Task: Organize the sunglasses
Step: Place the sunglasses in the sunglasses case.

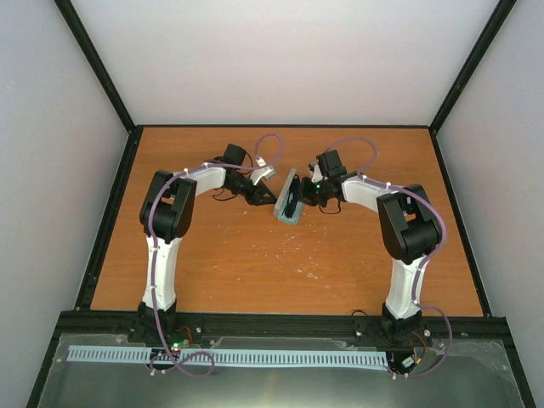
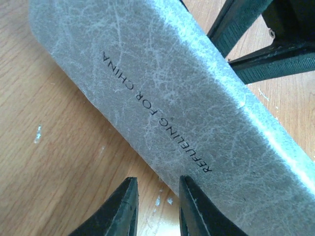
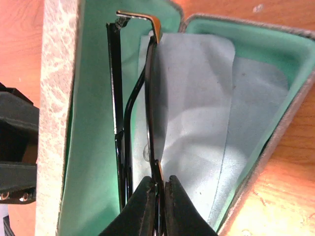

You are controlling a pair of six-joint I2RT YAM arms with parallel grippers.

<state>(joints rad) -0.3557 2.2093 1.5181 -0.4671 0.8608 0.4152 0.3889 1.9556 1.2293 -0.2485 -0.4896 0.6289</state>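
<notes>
The grey case stands open in the middle of the table, teal inside. In the left wrist view its grey outer shell fills the frame, printed "REFUELING FOR CHINA". My left gripper is open, its right finger against the shell's lower edge. My right gripper is shut on the sunglasses, thin black frame, held inside the open case over the light blue cloth that lies in the case.
Bare wooden table with small white scuffs lies in front of the case. Black frame rails bound the table's sides and back. Both arms meet at the case from left and right.
</notes>
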